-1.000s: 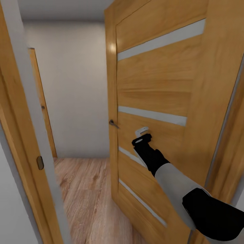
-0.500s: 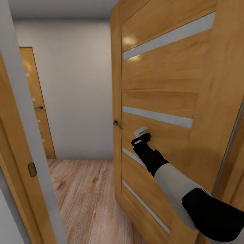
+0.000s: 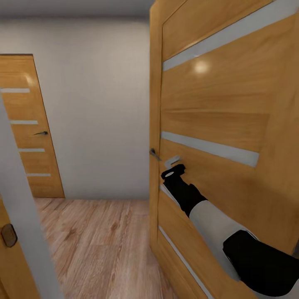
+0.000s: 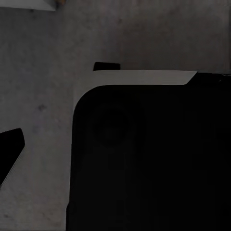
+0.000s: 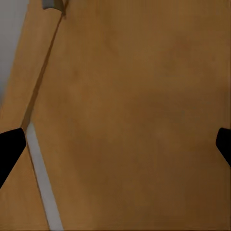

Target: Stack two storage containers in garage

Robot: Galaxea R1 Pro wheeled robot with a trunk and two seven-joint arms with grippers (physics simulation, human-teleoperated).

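Note:
The two storage containers are out of view. I am in a doorway with an orange-wood door (image 3: 216, 104) on my right, swung partly open. My right gripper (image 3: 173, 162) is stretched out against the door's face, just beside its dark lever handle (image 3: 154, 154). In the right wrist view the right gripper (image 5: 115, 144) is open, its black fingertips (image 5: 9, 149) far apart with only the door panel (image 5: 130, 106) and a pale glass strip (image 5: 41, 178) between them. My left gripper (image 4: 115, 147) hangs over a dark grey surface beside my own black body (image 4: 144, 163); one fingertip (image 4: 9, 150) sits far out at the picture's edge.
A narrow hallway lies beyond the door, with a light wood-plank floor (image 3: 99, 245) and a plain pale wall (image 3: 95, 104). A second orange-wood door (image 3: 25, 124), closed, stands at the far left. The door frame (image 3: 20, 232) runs close along my left side.
The view has shifted, so the camera moved. The door has swung further open toward the right, and more of the hallway and the far door now show. My right gripper stays on the door.

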